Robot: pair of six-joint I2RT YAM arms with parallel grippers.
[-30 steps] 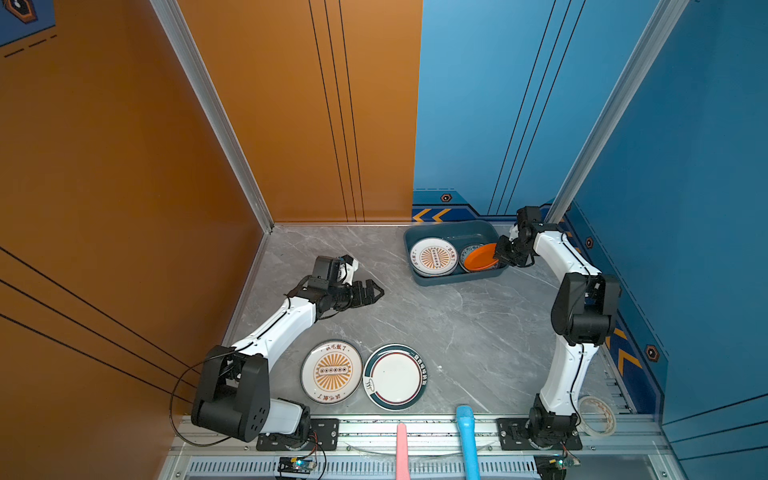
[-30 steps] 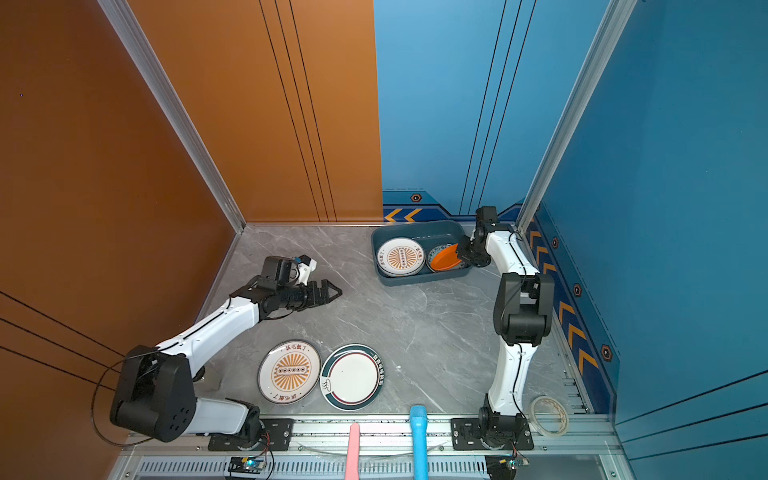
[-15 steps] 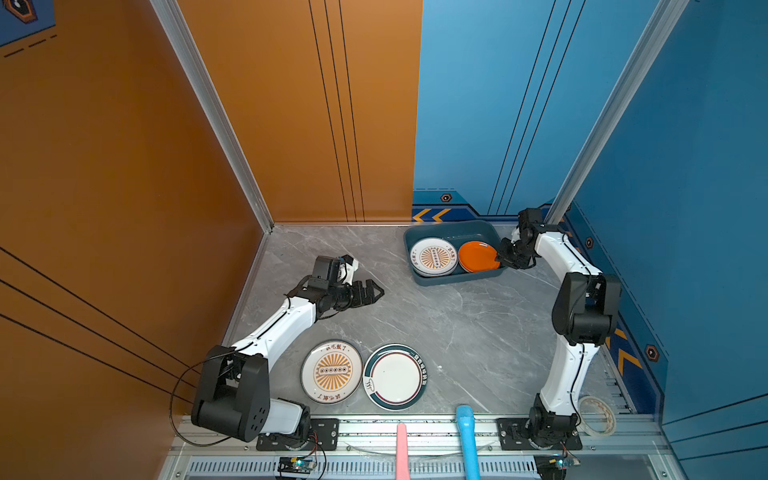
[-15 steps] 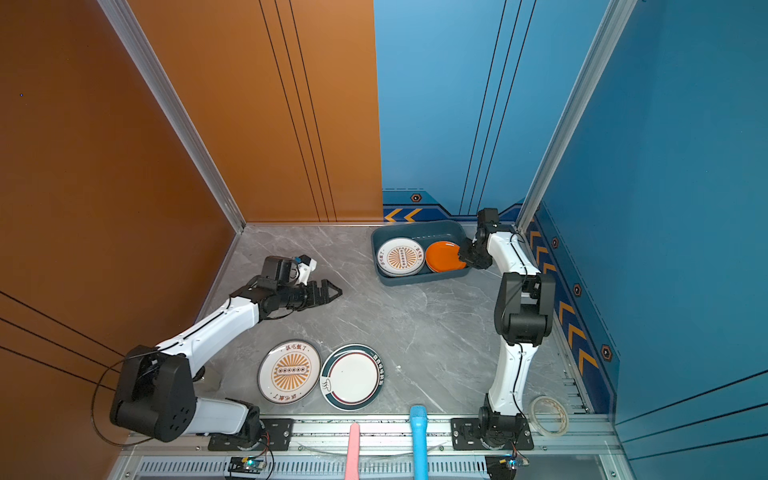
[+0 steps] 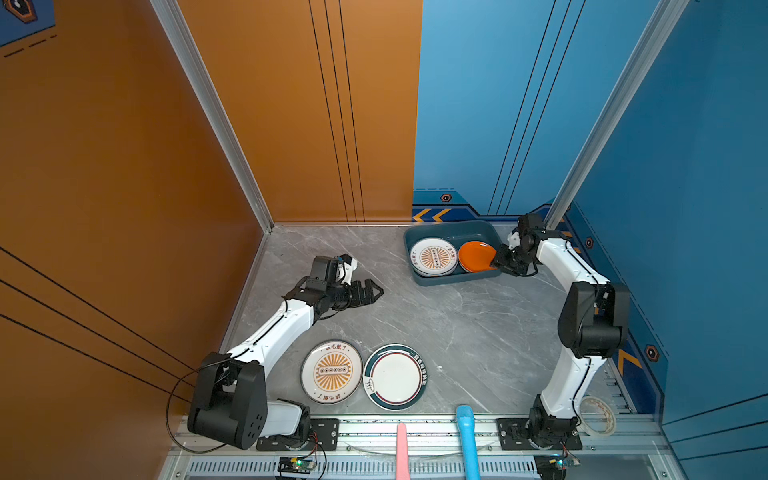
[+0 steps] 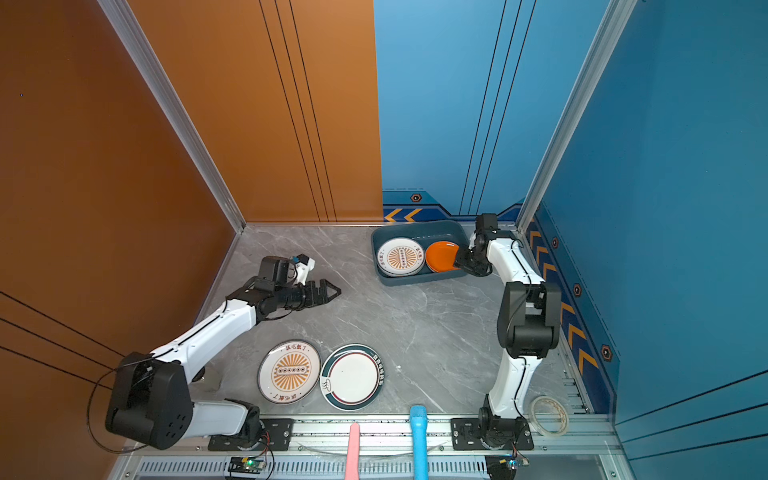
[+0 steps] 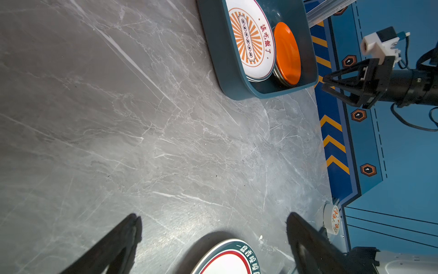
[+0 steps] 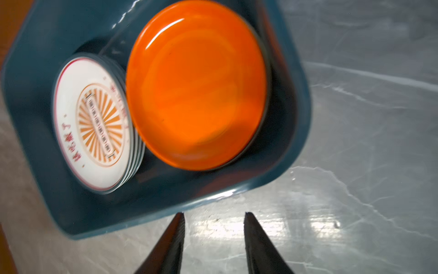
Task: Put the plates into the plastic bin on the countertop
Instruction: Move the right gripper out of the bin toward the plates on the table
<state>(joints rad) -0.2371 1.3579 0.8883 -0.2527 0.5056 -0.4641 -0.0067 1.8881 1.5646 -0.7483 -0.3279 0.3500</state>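
The dark teal plastic bin [image 5: 451, 277] stands at the back right of the countertop [image 5: 457, 332]. Inside it, an orange plate [image 5: 476, 256] [image 8: 196, 85] lies on top of a stack, beside a stack topped by a sunburst plate [image 5: 434, 257] [image 8: 94, 123]. My right gripper [image 5: 496, 261] [image 8: 214, 213] is open and empty, its tips just outside the bin's right rim [image 8: 166, 208]. A sunburst plate [image 5: 331, 371] and a teal-rimmed plate [image 5: 395, 377] [image 7: 227, 258] lie near the front edge. My left gripper [image 5: 374, 291] [image 7: 213, 218] hovers wide open and empty over the left-middle counter.
A roll of tape [image 5: 598, 415] lies at the front right corner beside the right arm's base. A pink handle [image 5: 402, 449] and a blue handle [image 5: 467, 436] stick up at the front rail. Orange and blue walls close in the left, back and right sides.
The orange plate, tilted in the right gripper a second ago, now lies flat in the bin. The right gripper has opened and drawn back past the rim. The left arm has not moved.
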